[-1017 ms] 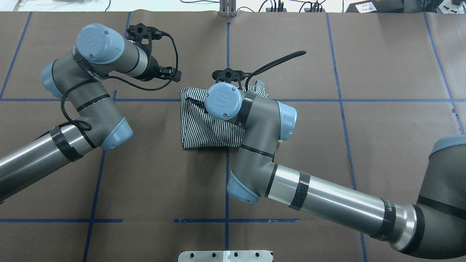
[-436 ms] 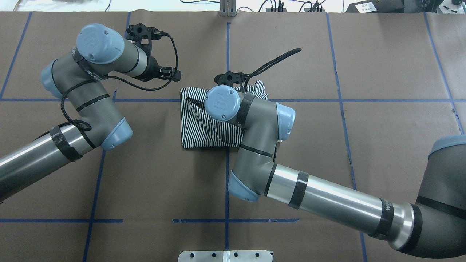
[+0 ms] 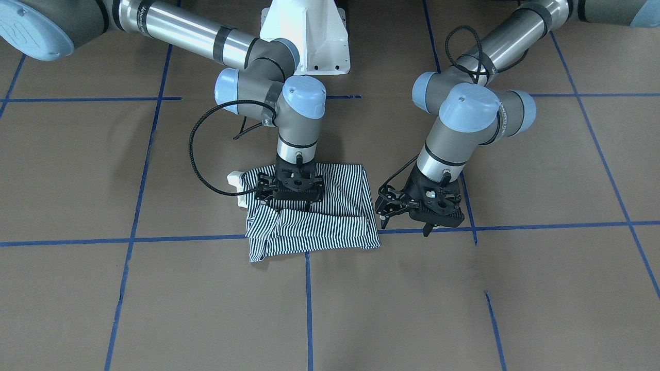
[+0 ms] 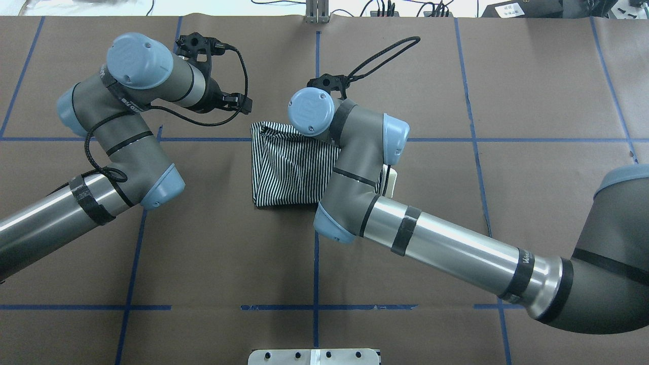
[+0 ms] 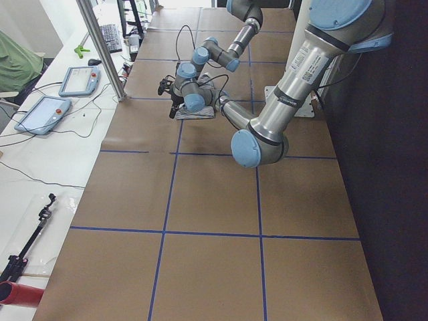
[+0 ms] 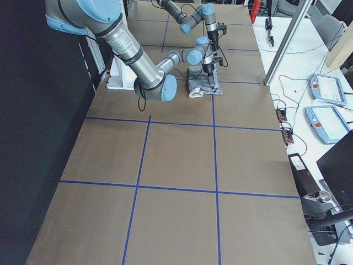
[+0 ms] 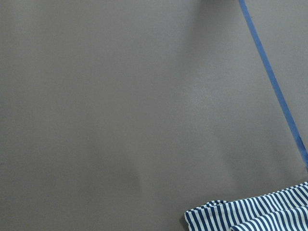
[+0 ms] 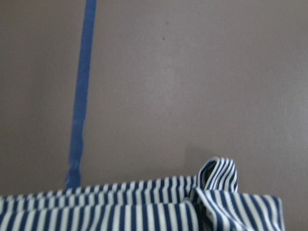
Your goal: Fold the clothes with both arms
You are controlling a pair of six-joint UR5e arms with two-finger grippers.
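While my left gripper (image 3: 405,226) hangs unmoved, spread and empty, the right gripper (image 3: 292,203) has slid toward the top over the folded polo shirt (image 4: 286,170) at overhead centre; whether it grips, I cannot tell.

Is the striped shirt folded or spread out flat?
Folded: the shirt lies as a compact, layered rectangle, its cream collar poking out at one side.

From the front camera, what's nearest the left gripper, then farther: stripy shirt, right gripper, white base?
1. Stripy shirt, just beside the left gripper.
2. Right gripper, over the shirt.
3. White base, at the top.
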